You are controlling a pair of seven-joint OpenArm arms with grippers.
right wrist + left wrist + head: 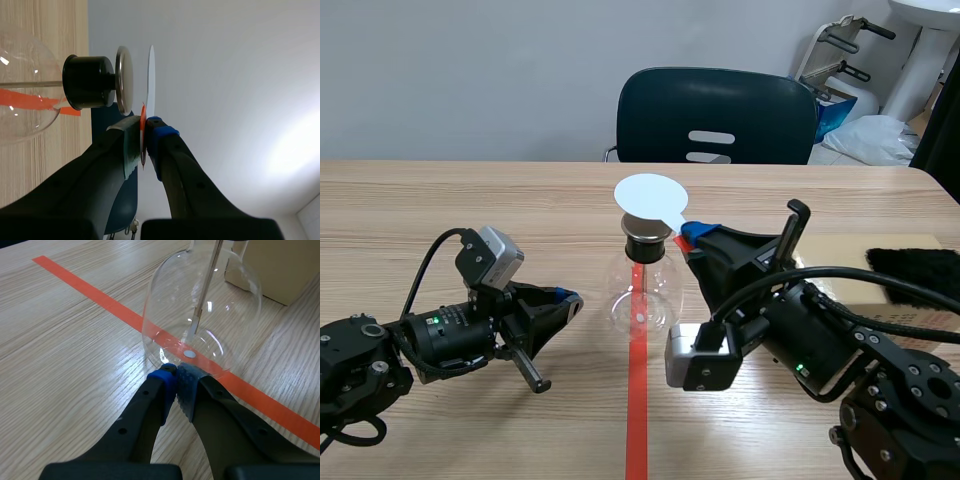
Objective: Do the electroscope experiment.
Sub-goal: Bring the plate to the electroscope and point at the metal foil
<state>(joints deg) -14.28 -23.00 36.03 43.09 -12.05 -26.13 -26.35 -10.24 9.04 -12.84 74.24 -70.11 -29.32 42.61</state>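
To the left of the flask [640, 295], the left claw [568, 298] lies low on the surface [470, 200]. Its pads are pressed together on nothing and their tips stop a little short of the glass bulb. The flask stands upright on the red tape line. A black stopper [90, 82] closes its neck, and a metal plate [125, 80] caps the stopper. Just above that plate, a thin gap away and parallel to it, hangs the white disc [650, 197]. The right claw [692, 234] comes in from the right of the flask and is clamped on the disc's short handle. This looks like holding a charged disc near the plate without contact, so the charge acts across the gap. The pads hide most of the handle. A rod [205, 290] runs down inside the bulb, but glare makes any leaf at its lower end hard to make out. Well right of the flask lies a black fur cloth [912, 270], partly cut off.
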